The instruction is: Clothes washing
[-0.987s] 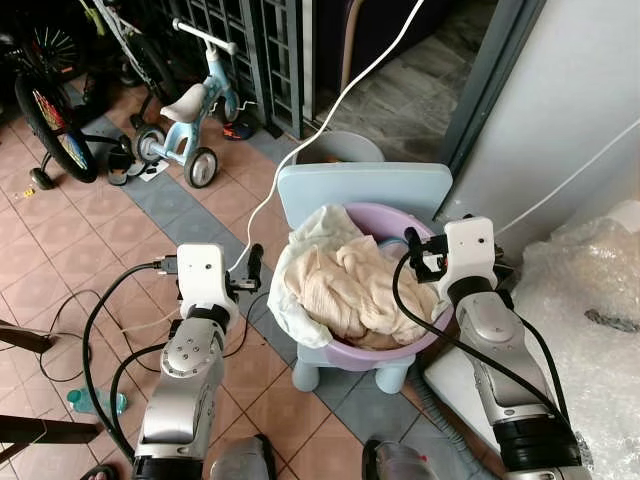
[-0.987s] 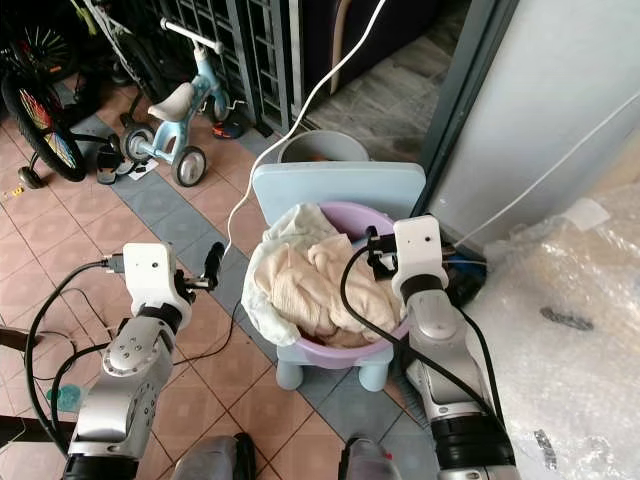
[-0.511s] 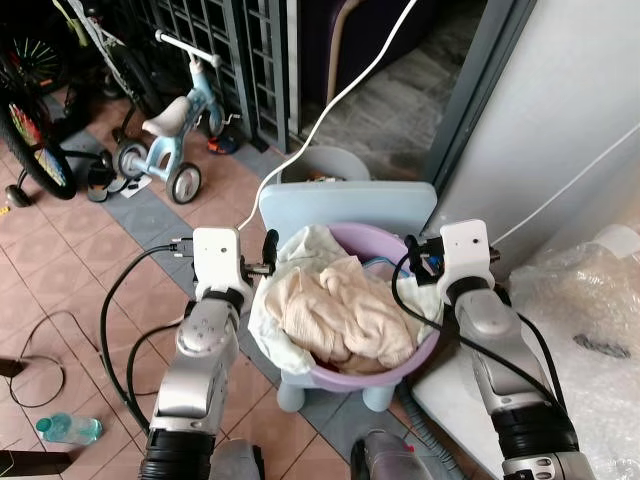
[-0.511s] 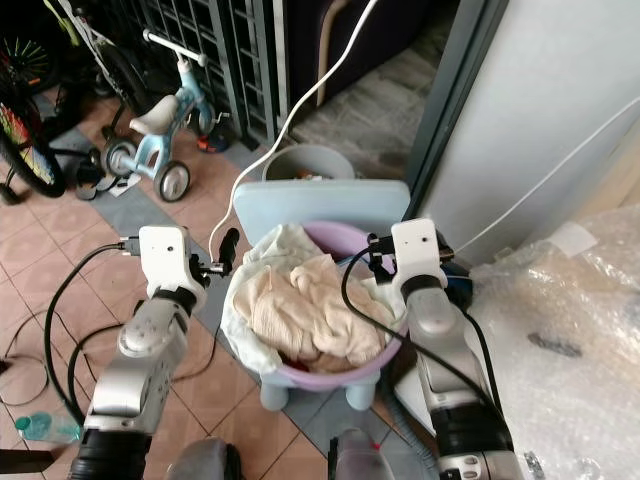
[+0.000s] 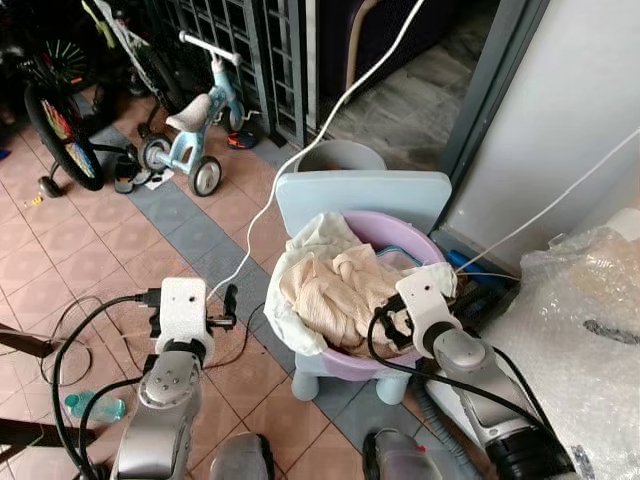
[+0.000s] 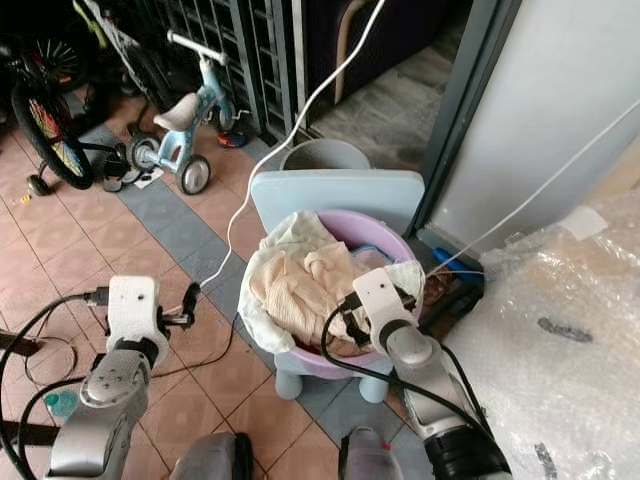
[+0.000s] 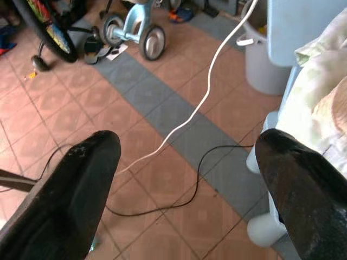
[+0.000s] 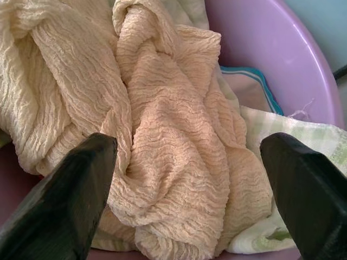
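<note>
Hovering open-fingered over the basin [image 5: 425, 245], the right gripper [image 8: 190, 162] faces soft, light, crinkled cloth [image 8: 162, 124]; pinch a raised fold.

The left gripper [image 7: 187, 179] waits open beside.

Bright even daylight, soft shadows, dark upper corner, sharp views, wrist-view fingers slightly blurred

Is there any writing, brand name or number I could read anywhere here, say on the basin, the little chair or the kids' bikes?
None can be read.
purple basin: plain, no lettering seen.
pale blue chair: plain back, no label.
blue tricycle: no readable brand.
bicycle wheel: coloured rim stickers, too small and blurred to read.
</note>
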You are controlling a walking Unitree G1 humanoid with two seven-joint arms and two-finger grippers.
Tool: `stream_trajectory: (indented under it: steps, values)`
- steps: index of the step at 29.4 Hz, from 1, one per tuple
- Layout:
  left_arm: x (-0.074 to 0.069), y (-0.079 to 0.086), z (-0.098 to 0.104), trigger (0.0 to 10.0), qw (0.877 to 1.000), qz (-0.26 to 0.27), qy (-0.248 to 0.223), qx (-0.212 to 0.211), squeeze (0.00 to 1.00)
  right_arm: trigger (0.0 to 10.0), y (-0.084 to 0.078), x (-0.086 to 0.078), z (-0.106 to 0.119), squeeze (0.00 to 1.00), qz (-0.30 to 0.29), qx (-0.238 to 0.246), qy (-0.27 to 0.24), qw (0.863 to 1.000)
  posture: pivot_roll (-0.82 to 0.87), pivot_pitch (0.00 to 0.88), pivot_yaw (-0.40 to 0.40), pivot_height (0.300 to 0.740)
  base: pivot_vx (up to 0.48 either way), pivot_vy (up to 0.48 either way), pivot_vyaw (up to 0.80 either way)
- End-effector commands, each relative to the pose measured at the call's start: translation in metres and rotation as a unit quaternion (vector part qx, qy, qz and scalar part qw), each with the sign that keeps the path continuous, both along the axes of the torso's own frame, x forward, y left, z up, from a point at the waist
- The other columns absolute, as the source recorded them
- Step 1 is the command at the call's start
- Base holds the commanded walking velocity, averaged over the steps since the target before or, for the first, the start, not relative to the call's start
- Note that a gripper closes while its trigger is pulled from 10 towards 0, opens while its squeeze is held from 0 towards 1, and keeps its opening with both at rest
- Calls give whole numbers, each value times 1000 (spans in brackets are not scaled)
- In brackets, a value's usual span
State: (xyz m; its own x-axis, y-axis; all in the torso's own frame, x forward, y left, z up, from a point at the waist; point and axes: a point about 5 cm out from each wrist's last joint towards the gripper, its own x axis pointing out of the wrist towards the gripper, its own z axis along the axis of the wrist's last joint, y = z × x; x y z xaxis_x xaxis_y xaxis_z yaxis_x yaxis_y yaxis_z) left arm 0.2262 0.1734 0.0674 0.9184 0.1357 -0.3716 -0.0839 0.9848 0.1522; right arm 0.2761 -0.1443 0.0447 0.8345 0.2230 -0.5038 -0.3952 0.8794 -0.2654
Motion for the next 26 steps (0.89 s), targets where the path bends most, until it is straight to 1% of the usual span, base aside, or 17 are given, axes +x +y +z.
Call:
stream_trajectory:
  steps: [1, 3, 4, 7, 8, 11, 12, 13, 14, 15, 17, 18, 19, 21, 23, 24, 26]
  values:
    - [-4, 1, 9, 10000, 1000, 22, 22, -2, 0, 10000, 7, 2, 2, 0, 35, -9, -12, 999, 88, 230, 5, 740, 0, 0, 0]
    - [-2, -12, 22, 10000, 1000, -19, -4, 7, 0, 10000, 21, 7, 4, 0, 84, 1, -15, 996, 129, 252, -5, 740, 0, 0, 0]
    - [-2, -13, 23, 10000, 1000, -27, -8, 10, 0, 10000, 24, 8, 3, 0, 90, -1, -12, 996, 132, 256, -7, 740, 0, 0, 0]
    - [-10, -11, 16, 10000, 1000, -18, 10, 6, 0, 10000, 33, 15, -1, 0, 112, -26, -13, 993, 147, 279, -13, 740, 0, 0, 0]
    - [-13, -12, 15, 10000, 1000, -21, 15, 3, 0, 10000, 40, 21, -2, 0, 127, -48, -21, 990, 161, 289, -13, 740, 0, 0, 0]
    - [-16, -14, 18, 10000, 999, -29, 21, 4, 0, 10000, 49, 24, -8, 0, 149, -67, -10, 986, 177, 299, -12, 740, 0, 0, 0]
    - [-16, -14, 18, 10000, 999, -30, 23, 2, 0, 9137, 52, 23, -13, 0, 151, -65, 4, 986, 180, 301, -12, 740, 0, 0, 0]
    - [-17, -14, 19, 10000, 999, -31, 26, 2, 0, 4627, 54, 23, -16, 0, 153, -64, 14, 986, 187, 307, -12, 740, 0, 0, 0]
    - [-19, -14, 20, 10000, 999, -32, 29, 2, 0, 4627, 55, 22, -19, 0, 156, -64, 20, 986, 190, 308, -13, 740, 0, 0, 0]
    - [-20, -15, 20, 10000, 999, -35, 34, -2, 0, 0, 57, 20, -24, 0, 152, -60, 38, 986, 194, 307, -14, 740, 0, 0, 0]
    - [-21, -19, 18, 10000, 998, -54, 40, -19, 0, 0, 59, 16, -36, 0, 126, -38, 81, 988, 203, 309, -14, 740, 0, 0, 0]
    - [-22, -23, 20, 10000, 996, -69, 32, -36, 0, 0, 59, 15, -39, 0, 108, -23, 96, 989, 207, 310, -16, 740, 0, 0, 0]
    - [-23, -30, 25, 10000, 992, -115, 7, -43, 0, 0, 57, 15, -44, 0, 69, 0, 116, 991, 212, 309, -18, 740, 0, 0, 0]
    - [-24, -30, 26, 10000, 990, -136, 2, -28, 0, 0, 55, 16, -46, 0, 52, 6, 119, 992, 212, 309, -19, 740, 0, 0, 0]
    - [-25, -26, 22, 10000, 991, -130, 15, -21, 0, 0, 54, 17, -45, 0, 36, 14, 119, 992, 205, 310, -17, 740, 0, 0, 0]
    - [-29, -23, 14, 10000, 989, -130, 51, -47, 0, 0, 50, 18, -45, 0, 18, 25, 119, 992, 200, 308, -18, 740, 0, 0, 0]
    - [-31, -18, 7, 10000, 986, -144, 76, -37, 0, 0, 45, 21, -44, 0, -9, 45, 119, 992, 189, 301, -18, 740, 0, 0, 0]
